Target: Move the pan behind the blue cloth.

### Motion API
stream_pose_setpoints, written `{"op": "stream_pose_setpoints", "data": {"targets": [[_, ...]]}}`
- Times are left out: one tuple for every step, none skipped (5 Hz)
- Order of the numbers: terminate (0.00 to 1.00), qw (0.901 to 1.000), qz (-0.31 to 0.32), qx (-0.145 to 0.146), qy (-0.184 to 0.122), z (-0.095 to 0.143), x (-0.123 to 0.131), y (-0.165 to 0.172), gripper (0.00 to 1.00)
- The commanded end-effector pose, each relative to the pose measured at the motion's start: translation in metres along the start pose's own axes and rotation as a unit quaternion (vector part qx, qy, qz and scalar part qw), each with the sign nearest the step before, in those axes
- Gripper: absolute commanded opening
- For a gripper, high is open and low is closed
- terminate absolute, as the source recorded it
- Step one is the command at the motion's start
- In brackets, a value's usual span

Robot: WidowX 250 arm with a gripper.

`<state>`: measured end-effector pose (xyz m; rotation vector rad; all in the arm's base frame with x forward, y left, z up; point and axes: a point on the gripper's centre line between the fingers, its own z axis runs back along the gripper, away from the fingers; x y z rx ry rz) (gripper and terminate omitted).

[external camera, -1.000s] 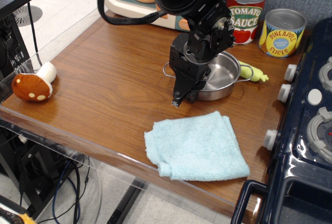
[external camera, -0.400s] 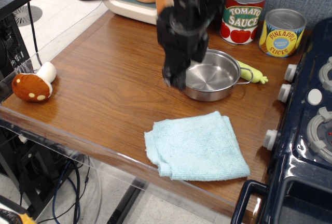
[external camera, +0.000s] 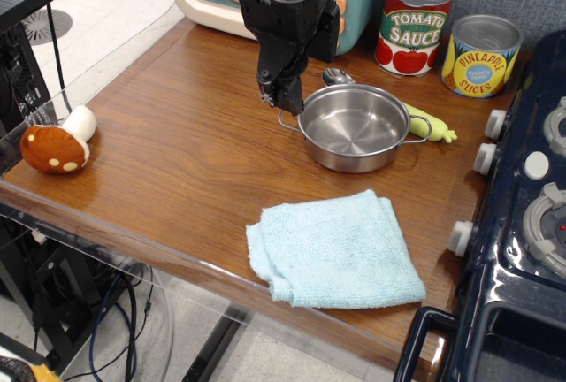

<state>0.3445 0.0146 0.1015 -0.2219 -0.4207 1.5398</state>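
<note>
Pan (external camera: 354, 127) sits behind the cloth (external camera: 334, 248); I can't tell whether my fingers (external camera: 277, 99) are apart, and they could snag its handle.

Toy mushroom (external camera: 55, 145) at left; tomato can (external camera: 415, 24) beside pineapple can (external camera: 481, 56).

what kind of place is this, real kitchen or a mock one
Most likely a play-kitchen setup on a lab table: a toy stove with knobs on the right, tomato sauce can and pineapple can at the back, and a steel pan on the wooden tabletop.
</note>
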Motion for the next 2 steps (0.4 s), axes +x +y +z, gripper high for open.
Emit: {"op": "stream_pose_setpoints", "data": {"targets": [[0.0, 0.9997, 0.002, -0.024, 0.0, 0.0173, 0.0077, 0.0096, 1.0], [1.0, 0.9997, 0.002, -0.024, 0.0, 0.0173, 0.0077, 0.0096, 1.0]]}}
